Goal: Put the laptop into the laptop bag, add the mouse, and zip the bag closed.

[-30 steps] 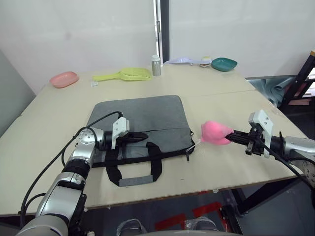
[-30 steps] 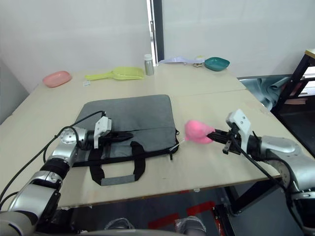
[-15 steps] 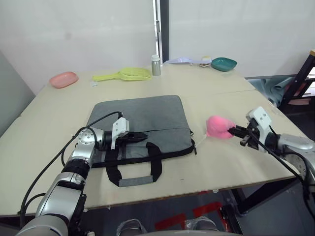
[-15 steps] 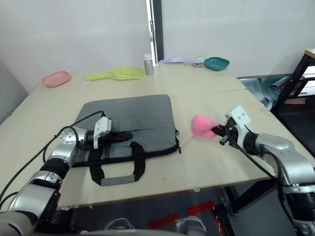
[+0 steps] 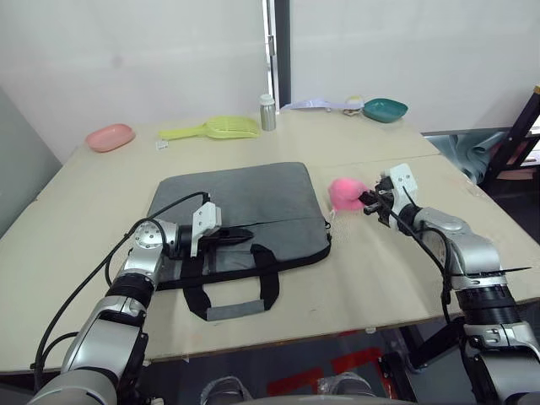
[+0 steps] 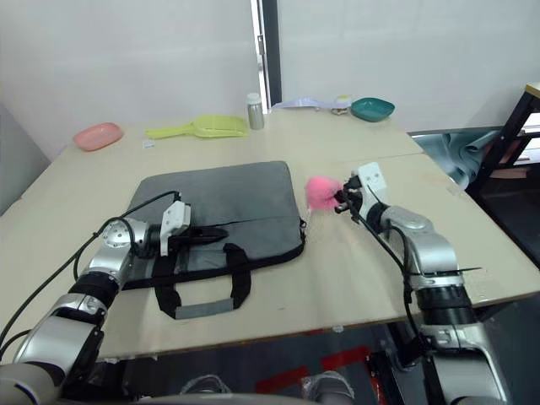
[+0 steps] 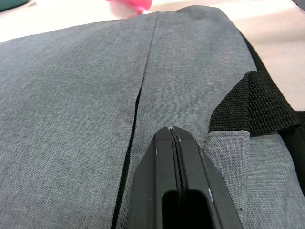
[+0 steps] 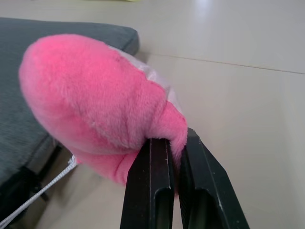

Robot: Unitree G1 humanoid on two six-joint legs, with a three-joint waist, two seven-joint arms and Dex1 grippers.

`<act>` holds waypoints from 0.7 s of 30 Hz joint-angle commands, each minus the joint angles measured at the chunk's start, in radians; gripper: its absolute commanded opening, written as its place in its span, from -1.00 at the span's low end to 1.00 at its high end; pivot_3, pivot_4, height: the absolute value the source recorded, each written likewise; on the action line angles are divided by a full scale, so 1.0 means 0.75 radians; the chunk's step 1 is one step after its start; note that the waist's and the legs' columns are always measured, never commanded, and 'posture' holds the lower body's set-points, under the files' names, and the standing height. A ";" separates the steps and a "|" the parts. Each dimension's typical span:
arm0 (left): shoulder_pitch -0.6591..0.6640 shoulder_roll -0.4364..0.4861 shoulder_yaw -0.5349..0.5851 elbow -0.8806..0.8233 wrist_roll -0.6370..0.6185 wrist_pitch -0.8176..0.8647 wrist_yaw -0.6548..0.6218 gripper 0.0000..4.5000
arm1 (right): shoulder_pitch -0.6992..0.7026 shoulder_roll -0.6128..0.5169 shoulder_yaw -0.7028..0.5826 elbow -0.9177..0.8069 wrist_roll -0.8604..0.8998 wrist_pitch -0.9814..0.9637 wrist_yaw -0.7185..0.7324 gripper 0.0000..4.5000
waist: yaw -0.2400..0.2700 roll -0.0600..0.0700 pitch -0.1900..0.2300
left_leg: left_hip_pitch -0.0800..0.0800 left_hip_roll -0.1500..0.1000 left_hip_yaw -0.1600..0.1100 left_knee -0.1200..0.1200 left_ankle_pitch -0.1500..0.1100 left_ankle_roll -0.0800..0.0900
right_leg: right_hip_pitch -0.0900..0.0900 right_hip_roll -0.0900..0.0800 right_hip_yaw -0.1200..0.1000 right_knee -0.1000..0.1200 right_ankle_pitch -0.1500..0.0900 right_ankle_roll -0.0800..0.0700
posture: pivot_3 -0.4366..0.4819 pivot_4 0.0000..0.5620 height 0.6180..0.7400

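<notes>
The grey laptop bag (image 5: 240,198) lies flat on the table with its black strap handles (image 5: 228,291) toward me. My left gripper (image 5: 250,234) rests shut on the bag's front part beside the zipper line (image 7: 138,95), with nothing between its fingers (image 7: 172,131). My right gripper (image 5: 364,201) is shut on a pink plush lump (image 5: 344,191), held just off the bag's right edge near its far corner; a thin white cord (image 8: 38,195) hangs from the lump (image 8: 90,95). The laptop and the mouse are out of view.
Along the table's far side stand a pink dish (image 5: 110,136), a yellow-green scoop (image 5: 211,128), a metal bottle (image 5: 267,111) and a teal bowl (image 5: 386,110). A seam (image 5: 396,158) joins two tabletops at the right. Black frame legs (image 5: 515,135) stand beyond the right edge.
My right gripper has carried the pink lump leftward and farther away, from the table's right front to the bag's right edge. The left gripper has not moved.
</notes>
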 commanded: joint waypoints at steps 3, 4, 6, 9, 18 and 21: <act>0.113 0.022 -0.072 0.162 0.128 0.039 -0.007 -1.00 | -0.052 0.068 -0.059 0.021 -0.034 -0.111 -0.099 -0.98 | -0.003 0.001 -0.001 | 0.001 0.000 0.000 0.000 0.000 0.000 | 0.000 0.000 0.000 0.001 0.001 0.000 | -0.05 -0.47 1.00; 0.114 0.022 -0.073 0.161 0.127 0.039 -0.010 -1.00 | -0.049 0.076 -0.057 0.016 -0.025 -0.101 -0.092 -0.98 | -0.003 0.002 -0.001 | 0.001 0.000 0.000 0.000 0.000 0.000 | 0.000 0.000 0.000 0.001 0.001 0.000 | -0.05 -0.47 1.00; 0.118 0.022 -0.074 0.156 0.126 0.041 -0.014 -1.00 | -0.029 0.085 -0.043 -0.020 0.002 -0.064 -0.056 -0.98 | -0.002 0.003 -0.002 | 0.002 0.000 0.000 0.000 0.000 0.000 | 0.000 0.000 0.000 0.001 0.002 0.000 | -0.05 -0.47 1.00; 0.125 0.023 -0.074 0.153 0.127 0.040 -0.020 -1.00 | -0.001 0.084 -0.026 -0.072 0.042 0.001 -0.003 -0.98 | -0.002 0.004 -0.003 | 0.002 0.000 0.001 0.000 0.000 0.000 | 0.001 0.000 0.001 0.000 0.005 -0.005 | -0.05 -0.47 1.00; 0.124 0.024 -0.074 0.152 0.127 0.036 -0.021 -1.00 | 0.021 0.055 -0.056 -0.120 0.082 0.105 0.028 -0.98 | -0.004 0.005 -0.003 | 0.003 0.000 0.001 0.000 0.000 0.000 | 0.000 0.001 0.001 0.000 0.001 0.001 | -0.05 -0.47 1.00; 0.118 0.026 -0.073 0.147 0.127 0.042 -0.019 -1.00 | 0.034 0.046 -0.096 -0.146 0.109 0.115 0.028 -0.68 | -0.003 0.005 -0.004 | 0.003 0.000 0.001 0.000 0.000 0.000 | 0.001 0.001 0.001 0.000 0.001 0.000 | -0.05 -0.47 1.00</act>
